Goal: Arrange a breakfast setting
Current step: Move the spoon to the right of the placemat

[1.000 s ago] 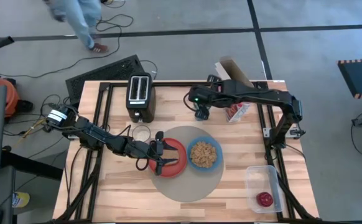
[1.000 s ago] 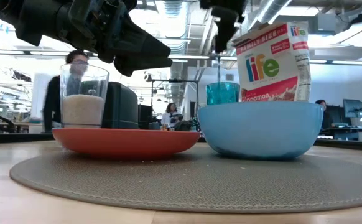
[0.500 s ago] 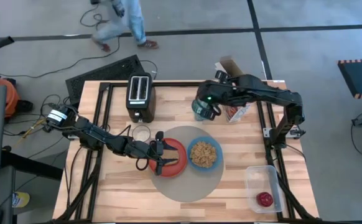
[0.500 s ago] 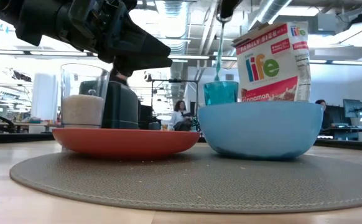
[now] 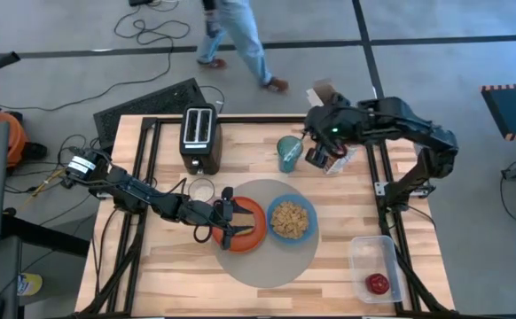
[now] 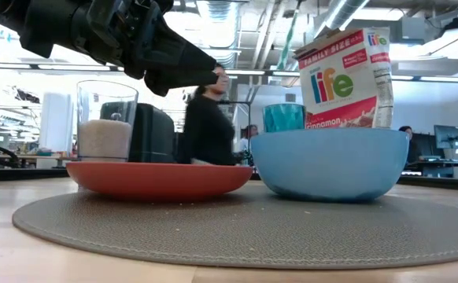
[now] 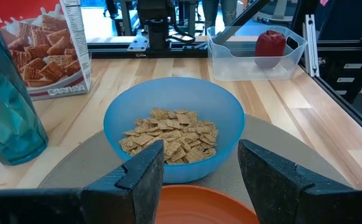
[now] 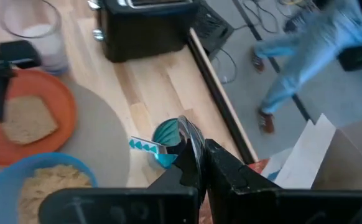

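Red-orange plate (image 5: 256,213) and blue bowl (image 5: 312,213) of cereal side by side on round mat (image 5: 267,266) from above, left gripper (image 5: 230,217) hovering over plate, right gripper (image 5: 316,158) between teal tumbler (image 5: 288,152) and cereal box (image 5: 322,92). At table level, tumbler behind bowl. From left wrist, fingers (image 7: 140,180) half apart and empty above plate; from right wrist, jaws clamped on spoon (image 8: 145,146), tumbler beyond, toast slice (image 8: 25,121) on plate.

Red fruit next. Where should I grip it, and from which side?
Grip the small red fruit across its round middle, coming straight down from above. It sits inside the clear tub, whose upright walls would likely block a sideways approach.
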### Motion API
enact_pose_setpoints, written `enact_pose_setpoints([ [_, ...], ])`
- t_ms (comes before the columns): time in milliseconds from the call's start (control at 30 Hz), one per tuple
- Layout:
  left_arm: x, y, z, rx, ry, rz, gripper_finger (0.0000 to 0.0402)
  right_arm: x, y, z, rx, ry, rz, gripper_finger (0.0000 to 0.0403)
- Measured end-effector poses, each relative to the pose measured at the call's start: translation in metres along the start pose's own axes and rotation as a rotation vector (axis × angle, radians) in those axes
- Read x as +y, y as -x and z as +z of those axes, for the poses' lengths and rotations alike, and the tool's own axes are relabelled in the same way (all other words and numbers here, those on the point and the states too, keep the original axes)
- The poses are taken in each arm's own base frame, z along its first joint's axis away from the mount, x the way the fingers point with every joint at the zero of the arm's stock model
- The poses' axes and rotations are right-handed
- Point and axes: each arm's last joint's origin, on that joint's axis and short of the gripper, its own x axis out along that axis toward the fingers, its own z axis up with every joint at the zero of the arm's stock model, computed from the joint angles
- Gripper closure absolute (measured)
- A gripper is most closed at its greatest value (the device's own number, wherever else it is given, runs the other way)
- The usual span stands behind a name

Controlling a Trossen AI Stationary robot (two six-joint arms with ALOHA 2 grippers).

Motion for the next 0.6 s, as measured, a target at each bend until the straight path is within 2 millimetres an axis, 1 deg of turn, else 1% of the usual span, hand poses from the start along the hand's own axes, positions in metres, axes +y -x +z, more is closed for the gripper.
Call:
enact_pose_setpoints([
  [133, 0.0, 0.0, 0.0, 0.0, 0.0, 0.0, 0.0208, -0.003, 0.015, -0.005, -0.027, -0.004, 0.065, 0.0374],
  [333, 0.0, 0.0, 0.0, 0.0, 0.0, 0.0, 0.0208, 0.001, 0.037, -0.017, -0.042, 0.008, 0.198, 0.0374],
  [500, 0.0, 0.0, 0.0, 0.0, 0.0, 0.001, 0.0208, 0.004, 0.054, -0.025, -0.064, 0.003, 0.241, 0.0374],
  [600, 0.0, 0.0, 0.0, -0.001, 0.0, 0.0, 0.0208, 0.005, 0.059, -0.027, -0.078, 0.001, 0.239, 0.0374],
])
